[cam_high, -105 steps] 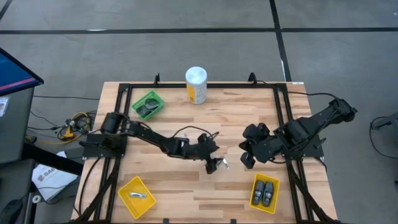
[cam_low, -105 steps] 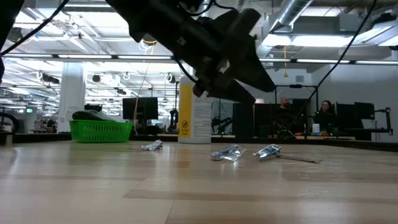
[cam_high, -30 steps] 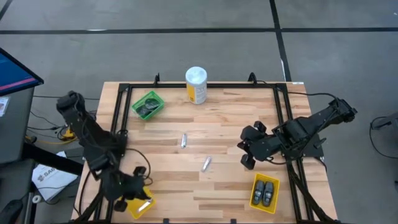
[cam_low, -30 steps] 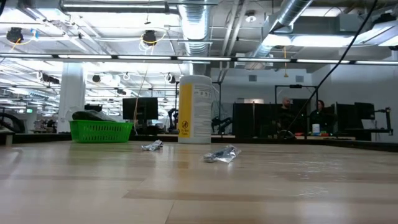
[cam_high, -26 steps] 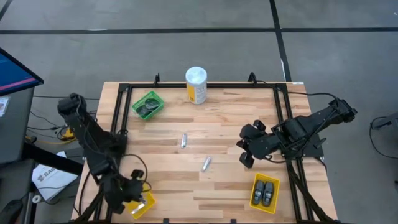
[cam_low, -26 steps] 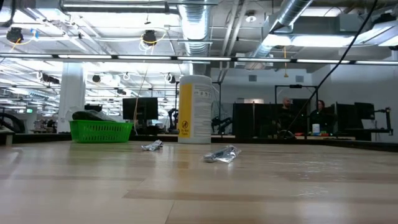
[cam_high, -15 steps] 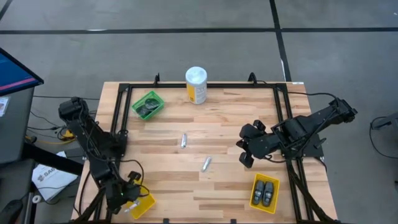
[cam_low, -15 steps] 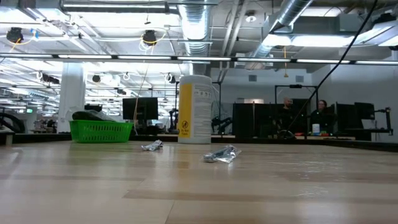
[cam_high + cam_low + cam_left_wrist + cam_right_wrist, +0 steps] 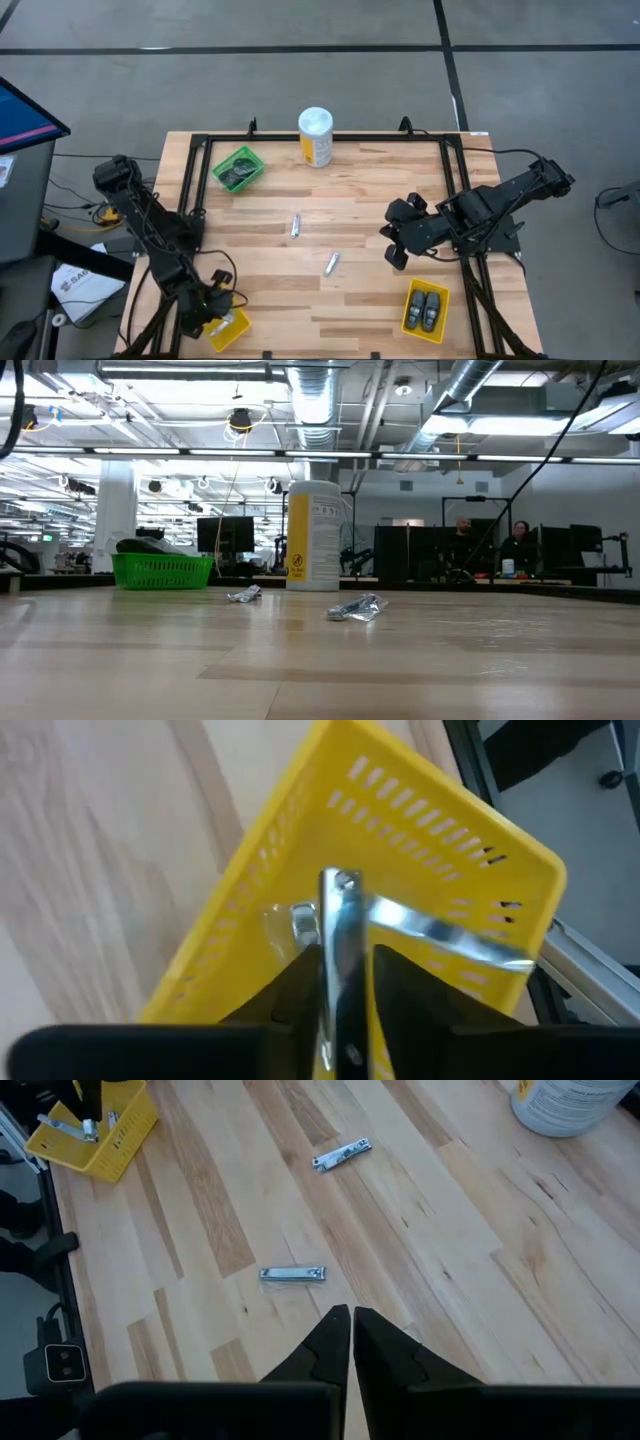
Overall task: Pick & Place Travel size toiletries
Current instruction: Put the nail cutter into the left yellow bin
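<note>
Counter (image 9: 380,200): light wooden planks inside a black frame, carrying every item below.

White-and-yellow canister (image 9: 315,137): upright at the far edge of the counter, near its middle; in the low view (image 9: 313,536) it is the tallest item.

Green bin (image 9: 238,168): at the far left of the counter, holding dark round pieces.

Yellow bin, near right (image 9: 425,309): holds two dark oval pods (image 9: 426,308) lying side by side.

Yellow bin, near left (image 9: 232,328): at the near left corner of the counter, partly covered by the left arm. The left wrist view shows its perforated wall (image 9: 420,810) and a silver nail clipper lying inside.

Left gripper (image 9: 212,305): positioned directly over the near-left yellow bin. In the left wrist view its fingers (image 9: 395,982) pinch a second silver metal piece (image 9: 338,935) that stands upright between them, above the bin.

Right gripper (image 9: 393,248): hangs over the right half of the counter, clear of all items. Its fingers (image 9: 380,1342) are pressed together with nothing between them.

Loose silver nail clippers: one (image 9: 296,226) lies near the middle of the counter; another (image 9: 330,263) lies nearer the front edge, apart from the first. Neither touches a gripper.
</note>
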`<state>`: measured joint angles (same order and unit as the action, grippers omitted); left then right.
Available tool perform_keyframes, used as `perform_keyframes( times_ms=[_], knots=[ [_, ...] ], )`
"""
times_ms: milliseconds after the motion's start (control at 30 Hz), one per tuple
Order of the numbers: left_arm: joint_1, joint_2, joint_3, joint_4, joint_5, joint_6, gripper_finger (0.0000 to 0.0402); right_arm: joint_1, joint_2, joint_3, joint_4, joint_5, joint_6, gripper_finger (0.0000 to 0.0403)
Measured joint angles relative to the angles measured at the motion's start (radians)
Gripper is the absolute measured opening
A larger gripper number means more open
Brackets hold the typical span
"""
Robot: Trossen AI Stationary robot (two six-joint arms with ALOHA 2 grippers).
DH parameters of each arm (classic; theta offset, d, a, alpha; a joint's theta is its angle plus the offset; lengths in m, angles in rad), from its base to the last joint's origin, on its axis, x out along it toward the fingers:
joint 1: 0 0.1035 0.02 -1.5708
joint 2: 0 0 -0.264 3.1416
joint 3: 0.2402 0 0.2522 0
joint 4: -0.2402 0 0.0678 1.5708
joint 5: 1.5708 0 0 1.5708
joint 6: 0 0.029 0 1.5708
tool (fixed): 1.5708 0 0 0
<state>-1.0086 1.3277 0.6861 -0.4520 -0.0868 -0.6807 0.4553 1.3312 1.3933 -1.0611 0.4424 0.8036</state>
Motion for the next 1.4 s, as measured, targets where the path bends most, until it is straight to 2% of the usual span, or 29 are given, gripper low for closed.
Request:
perform_keyframes(
  times_ms=[133,267,367,433,500,567,633,700,800,933,1100,1233,1400],
  knots=[
    [0.001,0.000,0.000,-0.002,0.013,0.002,0.0130,0.000,0.000,0.000,0.000,0.000,0.000,0.0013],
    [0.004,-0.006,0.002,-0.004,0.091,-0.014,0.0188,0.000,0.000,0.000,0.000,0.000,0.000,0.0016],
    [0.047,-0.042,0.035,-0.002,0.095,-0.135,0.0222,0.000,0.000,0.000,0.000,0.000,0.000,0.0020],
    [0.093,-0.089,0.053,-0.004,0.061,-0.193,0.0233,0.000,0.000,0.000,0.000,-0.001,0.000,0.0022],
    [0.149,-0.134,0.081,-0.002,-0.011,-0.215,0.0235,0.001,0.000,0.000,0.000,-0.004,0.001,0.0023],
    [0.206,-0.182,0.103,-0.003,-0.154,-0.213,0.0232,0.001,0.000,0.000,-0.001,-0.006,0.013,0.0025],
    [0.272,-0.213,0.121,0.000,-0.323,-0.158,0.0227,0.001,0.000,0.000,-0.004,-0.007,0.035,0.0025],
    [0.361,-0.216,0.128,0.000,-0.445,-0.063,0.0223,0.001,0.000,0.000,-0.004,-0.007,0.044,0.0025],
    [0.529,-0.189,0.128,0.000,-0.510,0.028,0.0225,0.001,0.000,0.000,0.000,-0.005,0.048,0.0027],
    [0.746,-0.093,0.128,0.034,-0.513,0.070,0.0233,0.000,0.000,0.000,-0.001,-0.002,0.061,0.0032],
    [0.919,0.059,0.127,0.113,-0.393,0.072,0.0242,0.000,0.000,0.000,0.000,0.001,0.052,0.0040],
    [0.957,0.154,0.128,0.219,-0.297,0.070,0.0243,0.000,0.000,0.000,-0.001,0.000,0.028,0.0041],
    [0.948,0.260,0.144,0.225,-0.347,0.030,0.0234,0.000,0.000,0.000,-0.005,0.000,0.004,0.0041]
  ],
)
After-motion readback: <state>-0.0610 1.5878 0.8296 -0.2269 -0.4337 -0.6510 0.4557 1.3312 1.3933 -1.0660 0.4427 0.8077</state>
